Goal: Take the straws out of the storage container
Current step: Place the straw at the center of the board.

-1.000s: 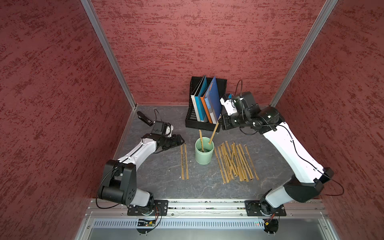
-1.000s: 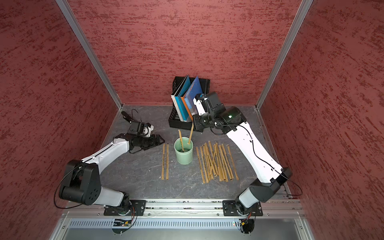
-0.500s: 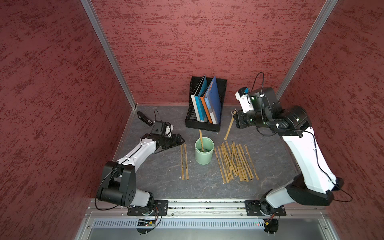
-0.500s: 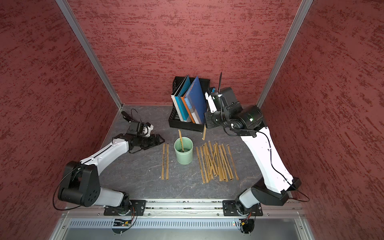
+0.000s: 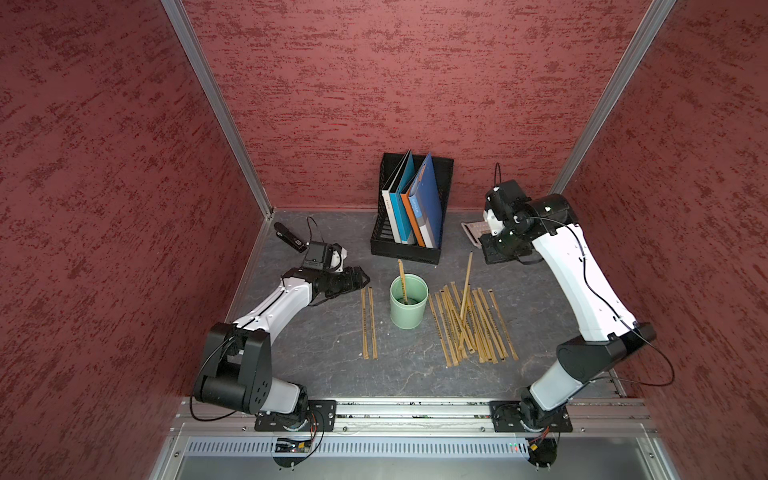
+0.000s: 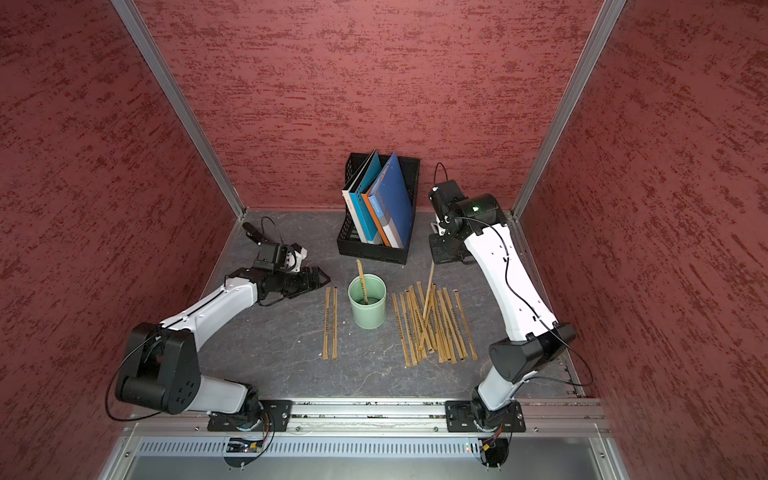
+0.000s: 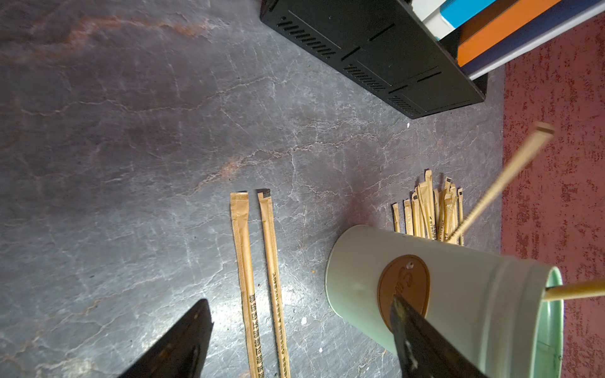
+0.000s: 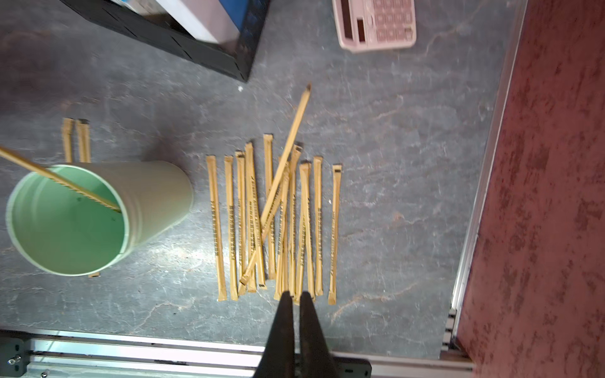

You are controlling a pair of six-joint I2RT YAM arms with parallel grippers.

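Looking at the frame's middle, we see the green cup [image 5: 409, 309] standing on the bench [image 5: 324, 353], one straw [image 5: 402, 282] leaning inside. Most of the other straws [image 5: 478, 324] lie flat beside it, likely dropped there. Our right pincer [image 8: 294, 294] is closed and empty; our left pincer [image 5: 359, 281] gapes wide, empty, maybe to steady the cup.

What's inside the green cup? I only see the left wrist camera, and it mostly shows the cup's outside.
Observer: Just one straw, leaning inside the cup.
Operator: Is the other claw holding that slanted straw?
Observer: No. The right gripper is shut on nothing; the slanted straw is not between its fingers.
Operator: What else is over there?
Observer: A pink calculator, lying near the black file holder.
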